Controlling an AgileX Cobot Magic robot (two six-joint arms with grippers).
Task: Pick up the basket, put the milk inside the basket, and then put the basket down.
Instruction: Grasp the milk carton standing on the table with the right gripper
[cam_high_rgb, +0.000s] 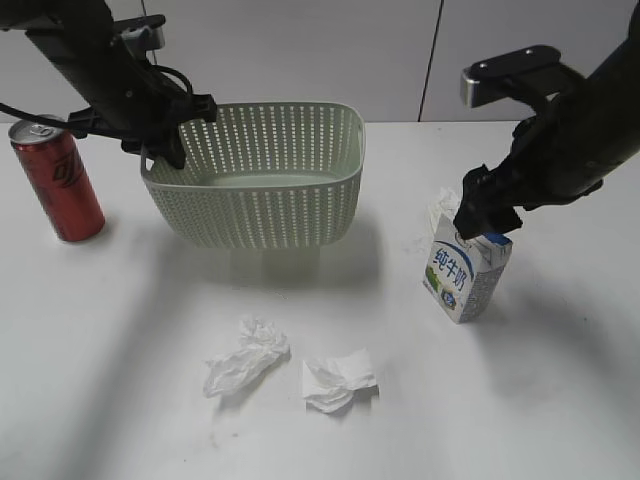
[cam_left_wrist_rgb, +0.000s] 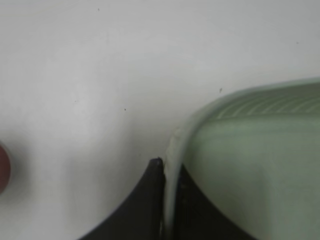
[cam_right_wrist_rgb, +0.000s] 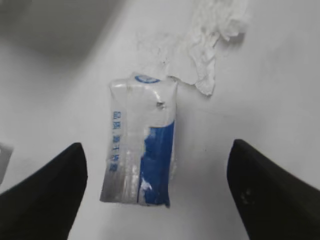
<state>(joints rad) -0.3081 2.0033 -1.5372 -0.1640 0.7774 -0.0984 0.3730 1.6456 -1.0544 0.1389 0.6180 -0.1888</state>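
Observation:
The pale green basket (cam_high_rgb: 262, 178) is tilted, its left end raised off the white table. My left gripper (cam_high_rgb: 165, 148) is shut on the basket's left rim; in the left wrist view the rim (cam_left_wrist_rgb: 172, 165) runs between the two black fingers (cam_left_wrist_rgb: 170, 200). The milk carton (cam_high_rgb: 464, 271), white with blue top and characters, stands upright at the right. My right gripper (cam_high_rgb: 485, 215) hovers just above its top, open. In the right wrist view the carton (cam_right_wrist_rgb: 140, 150) lies between the spread fingers (cam_right_wrist_rgb: 155, 195), untouched.
A red soda can (cam_high_rgb: 58, 180) stands at the far left, beside the basket; its blurred edge shows in the left wrist view (cam_left_wrist_rgb: 4, 167). Two crumpled tissues (cam_high_rgb: 245, 355) (cam_high_rgb: 340, 380) lie in front. Another tissue (cam_right_wrist_rgb: 215, 40) lies behind the carton.

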